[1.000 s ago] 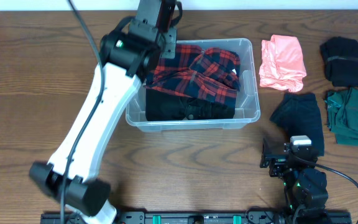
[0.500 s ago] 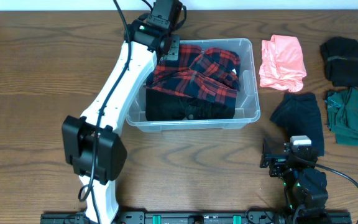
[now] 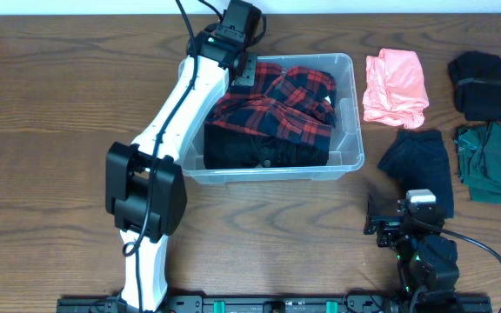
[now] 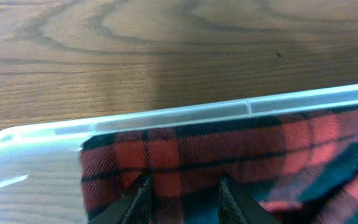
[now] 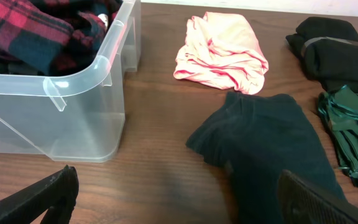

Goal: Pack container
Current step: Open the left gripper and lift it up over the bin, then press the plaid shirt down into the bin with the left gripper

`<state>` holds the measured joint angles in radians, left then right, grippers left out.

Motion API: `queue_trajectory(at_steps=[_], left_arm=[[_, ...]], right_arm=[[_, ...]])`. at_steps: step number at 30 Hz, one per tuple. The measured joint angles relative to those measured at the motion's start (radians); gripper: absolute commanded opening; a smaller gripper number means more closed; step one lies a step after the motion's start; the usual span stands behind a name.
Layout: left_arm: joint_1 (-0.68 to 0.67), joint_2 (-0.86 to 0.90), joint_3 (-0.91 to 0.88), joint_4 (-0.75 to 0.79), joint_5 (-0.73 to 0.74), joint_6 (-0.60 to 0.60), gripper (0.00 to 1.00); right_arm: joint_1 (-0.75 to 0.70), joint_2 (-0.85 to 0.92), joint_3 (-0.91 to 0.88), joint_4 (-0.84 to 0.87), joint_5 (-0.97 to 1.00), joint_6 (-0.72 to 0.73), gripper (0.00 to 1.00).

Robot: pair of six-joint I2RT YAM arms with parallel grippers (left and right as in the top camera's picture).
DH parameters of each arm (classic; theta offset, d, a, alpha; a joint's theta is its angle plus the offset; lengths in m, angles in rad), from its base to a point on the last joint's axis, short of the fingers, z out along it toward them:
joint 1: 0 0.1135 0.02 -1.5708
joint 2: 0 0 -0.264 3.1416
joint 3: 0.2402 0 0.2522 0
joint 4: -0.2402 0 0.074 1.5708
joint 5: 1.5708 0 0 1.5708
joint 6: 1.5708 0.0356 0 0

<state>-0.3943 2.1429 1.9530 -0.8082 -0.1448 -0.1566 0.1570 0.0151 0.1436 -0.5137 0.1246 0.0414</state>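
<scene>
The clear container stands at the table's middle back. It holds a red and navy plaid shirt on top of a black garment. My left gripper is down at the container's far left corner. In the left wrist view its fingers are close together with the plaid shirt between them, just inside the rim. My right gripper is open and empty, low near the front right. Its fingers face the navy garment.
Right of the container lie a pink cloth, a dark navy garment, a black garment and a green garment. The right wrist view shows the pink cloth and the navy garment close ahead.
The left arm's elbow has swung right and toward the container. Its gripper stays at the far left corner, shifted slightly right. The right arm has not moved.
</scene>
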Motion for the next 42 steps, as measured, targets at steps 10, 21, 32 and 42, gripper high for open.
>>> queue_trajectory(at_steps=[10, 21, 32, 42], left_arm=[[0.001, 0.111, 0.001, 0.002, -0.001, 0.000, 0.34], [0.001, 0.174, 0.025, -0.022, -0.004, -0.003, 0.34], [0.001, 0.119, 0.033, -0.101, -0.003, -0.005, 0.35], [-0.011, -0.168, 0.033, -0.116, 0.107, -0.043, 0.34]], right_arm=[[0.000, 0.000, 0.000, 0.000, 0.000, 0.000, 0.99], [0.000, 0.000, 0.000, 0.000, 0.000, 0.000, 0.99], [0.000, 0.000, 0.000, 0.000, 0.000, 0.000, 0.99], [0.000, 0.000, 0.000, 0.000, 0.000, 0.000, 0.99]])
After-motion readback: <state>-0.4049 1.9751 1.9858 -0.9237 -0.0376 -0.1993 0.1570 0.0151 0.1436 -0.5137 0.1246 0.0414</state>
